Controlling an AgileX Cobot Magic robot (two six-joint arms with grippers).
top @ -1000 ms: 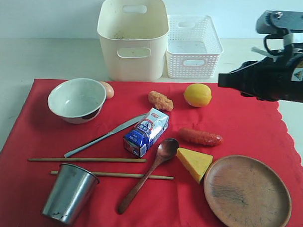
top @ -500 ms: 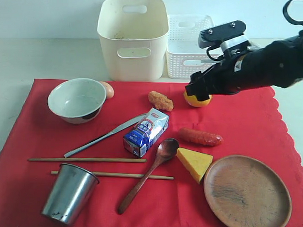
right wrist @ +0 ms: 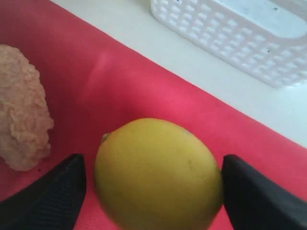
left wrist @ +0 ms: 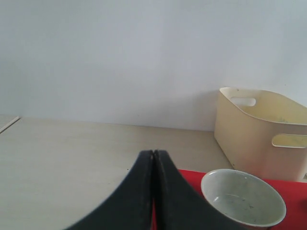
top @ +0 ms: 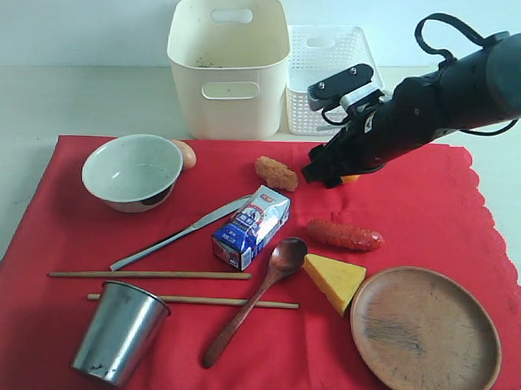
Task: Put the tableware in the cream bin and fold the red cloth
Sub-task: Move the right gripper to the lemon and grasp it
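right tool [right wrist: 153, 188] wide around the lemon [right wrist: 158, 167]

Saw right arm [top: 452, 90] extended in from the right edge toward scene centre, sloping down and to the left, cable looped over the forearm. Found right gripper [top: 323, 173] at the far middle of the scene, tips pitched down close to the surface. Noted its black fingers [right wrist: 48, 196] spread wide apart in the wrist view. Caught left gripper [left wrist: 153, 165] only in its own wrist view: fingers pressed flat together, no gap, pointed roughly level, off at the left.
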